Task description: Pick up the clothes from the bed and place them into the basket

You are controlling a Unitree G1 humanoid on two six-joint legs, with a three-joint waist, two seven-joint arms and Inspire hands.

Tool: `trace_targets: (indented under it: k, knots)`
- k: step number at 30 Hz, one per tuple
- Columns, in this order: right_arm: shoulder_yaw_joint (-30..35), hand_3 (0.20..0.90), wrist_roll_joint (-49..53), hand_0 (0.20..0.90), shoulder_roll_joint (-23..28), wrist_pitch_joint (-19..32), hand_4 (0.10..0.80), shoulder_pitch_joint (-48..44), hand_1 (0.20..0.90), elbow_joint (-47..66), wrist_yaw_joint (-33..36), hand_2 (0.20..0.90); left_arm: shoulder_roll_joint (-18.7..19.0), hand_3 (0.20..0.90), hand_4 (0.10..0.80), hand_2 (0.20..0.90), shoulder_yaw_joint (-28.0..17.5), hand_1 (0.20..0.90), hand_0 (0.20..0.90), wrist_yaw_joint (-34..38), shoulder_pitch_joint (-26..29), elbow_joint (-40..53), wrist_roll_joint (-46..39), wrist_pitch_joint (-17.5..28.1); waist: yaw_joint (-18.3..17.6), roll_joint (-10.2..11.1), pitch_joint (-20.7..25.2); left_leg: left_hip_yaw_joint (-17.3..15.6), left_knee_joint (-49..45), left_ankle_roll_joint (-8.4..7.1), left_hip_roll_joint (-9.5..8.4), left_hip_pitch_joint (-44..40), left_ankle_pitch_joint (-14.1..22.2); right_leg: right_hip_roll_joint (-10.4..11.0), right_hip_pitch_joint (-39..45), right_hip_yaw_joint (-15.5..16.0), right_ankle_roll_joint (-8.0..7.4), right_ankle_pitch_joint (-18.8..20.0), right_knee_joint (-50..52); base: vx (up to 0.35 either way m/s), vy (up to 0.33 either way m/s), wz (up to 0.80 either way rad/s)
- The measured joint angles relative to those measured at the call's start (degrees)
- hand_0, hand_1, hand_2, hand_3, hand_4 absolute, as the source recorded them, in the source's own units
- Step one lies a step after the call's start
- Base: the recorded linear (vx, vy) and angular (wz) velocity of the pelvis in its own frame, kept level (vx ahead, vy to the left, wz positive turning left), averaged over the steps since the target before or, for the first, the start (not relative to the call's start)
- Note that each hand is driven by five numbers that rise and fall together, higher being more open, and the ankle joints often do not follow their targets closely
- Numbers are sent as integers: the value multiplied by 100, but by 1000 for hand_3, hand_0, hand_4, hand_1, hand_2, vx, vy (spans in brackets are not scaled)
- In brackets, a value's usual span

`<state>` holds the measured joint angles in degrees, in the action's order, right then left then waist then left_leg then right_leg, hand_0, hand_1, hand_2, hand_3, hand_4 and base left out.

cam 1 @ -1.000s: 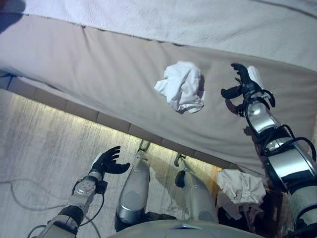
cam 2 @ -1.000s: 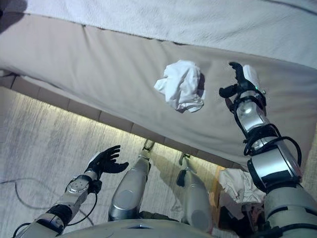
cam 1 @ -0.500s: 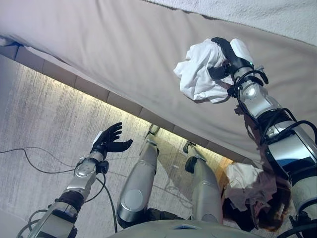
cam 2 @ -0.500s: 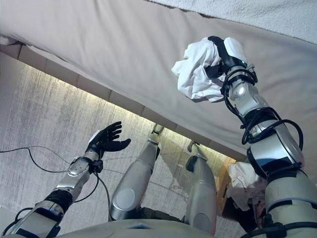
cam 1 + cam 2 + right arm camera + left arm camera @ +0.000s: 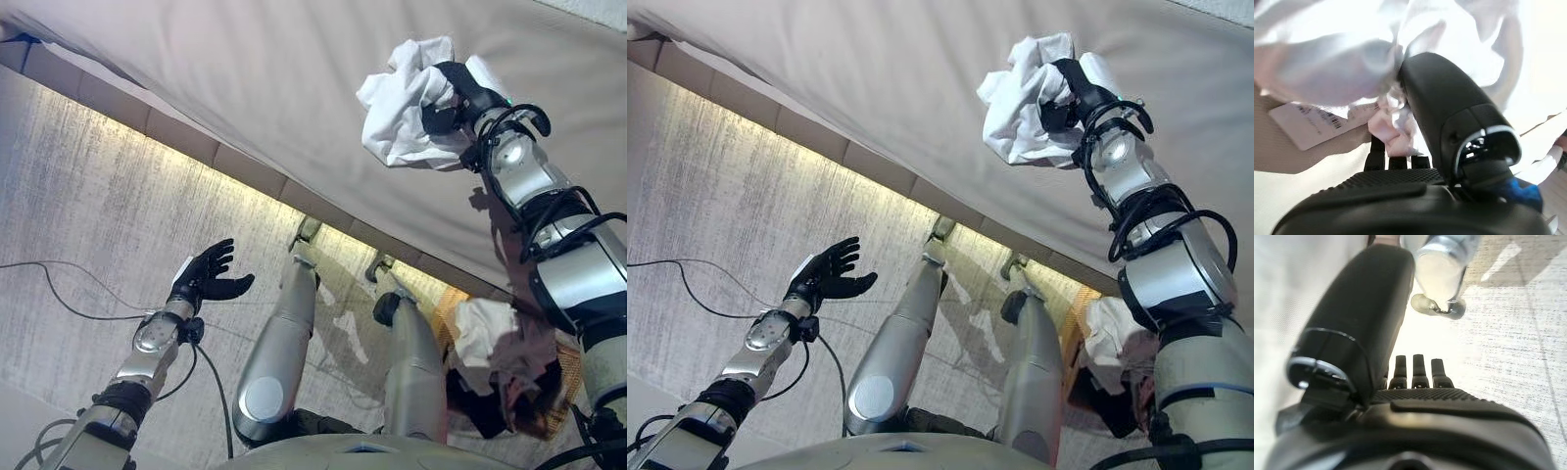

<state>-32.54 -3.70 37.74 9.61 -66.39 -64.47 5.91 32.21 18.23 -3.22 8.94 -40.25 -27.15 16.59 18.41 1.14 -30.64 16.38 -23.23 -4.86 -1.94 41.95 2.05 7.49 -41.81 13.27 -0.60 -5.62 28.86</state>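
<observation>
My right hand [image 5: 460,93] is starting to close on a crumpled white garment [image 5: 402,108] over the grey bed [image 5: 245,69]; its thumb presses into the cloth in the right wrist view [image 5: 1444,117], where the garment [image 5: 1327,63] bunches around the fingers. The basket [image 5: 558,392] stands at the lower right by the bed's edge, with white clothes [image 5: 485,338] piled in it. My left hand [image 5: 208,279] is open and empty over the floor at the lower left; its straight fingers [image 5: 1415,369] show in the left wrist view.
The bed's lit lower edge [image 5: 196,157] runs diagonally across the view. Pale patterned floor [image 5: 88,215] lies to the left of it.
My right hand reached left to the white garment, came down on it and is starting to close. The camera has tilted, shifting the whole scene. The left hand has stayed open.
</observation>
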Motion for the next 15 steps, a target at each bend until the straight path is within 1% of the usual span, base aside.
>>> trace_targets:
  k: [1,2,3,4,5,8,9,10,13,15]
  knots:
    - [42,200,39,300,-19,-18,100,28,300,-17,24,300,-8,900,800,900,11,900,900,-38,-21,21,4,-23,39,-1,-1,7,-66,72,-10,-30,44,-16,36,13,4,2,-131,-7,-29,-28]
    - [36,200,50,300,-73,-18,100,81,300,-14,68,300,-7,900,800,900,21,900,900,-63,-100,32,3,-14,91,-9,1,33,17,61,-3,-124,28,-54,88,14,-28,41,-229,-103,-13,-42]
    - [36,200,72,300,-108,-21,100,171,300,-15,114,300,-10,900,800,900,21,900,900,-65,-134,33,3,-17,83,-11,1,56,190,57,15,-203,28,-86,178,28,-96,84,-373,-16,-37,-34]
    - [46,200,117,300,-107,-41,100,256,300,-39,122,300,-9,900,800,900,12,900,900,-66,-132,62,3,-16,72,-12,1,48,329,57,31,-266,28,-135,220,4,-93,86,-427,0,0,0]
    - [91,200,190,300,-106,-97,100,340,300,-81,144,300,-6,900,800,900,-10,900,900,-64,-127,112,3,-11,29,-17,-2,42,400,54,-1,-314,26,-81,277,-12,-90,86,-537,-20,-14,16]
    - [281,200,373,300,-184,-212,100,679,300,-92,336,300,-6,900,800,900,-12,900,900,-59,-125,110,5,-10,62,-35,-9,35,552,51,10,-640,18,-120,709,7,-49,157,-933,-30,-12,4]
    - [299,200,407,300,-203,-227,100,725,300,-99,375,300,-6,900,800,900,-10,900,900,-58,-130,110,6,-10,60,-35,-9,20,569,52,10,-695,17,-121,785,1,-67,185,-996,-42,0,-7]
    - [307,200,514,300,-229,-247,100,789,300,-139,438,300,-7,900,800,900,-8,900,900,-57,-130,112,9,-9,63,-37,-10,-29,638,52,10,-819,16,-116,933,-13,-70,218,-1106,-36,10,-5]
    - [635,200,861,300,-309,-266,100,971,300,-247,624,300,-8,900,800,900,-9,900,900,-39,-129,110,13,-4,75,-39,-8,-160,811,19,11,-1153,-76,-106,1290,-85,-80,324,-1402,-23,32,-9]
    - [952,200,1185,300,-317,-262,100,1124,300,-255,749,300,-23,900,800,900,-8,900,900,4,-155,98,21,-2,84,-39,-6,-267,931,28,5,-1395,-198,-101,1562,-179,-119,506,-1656,-22,84,-17]
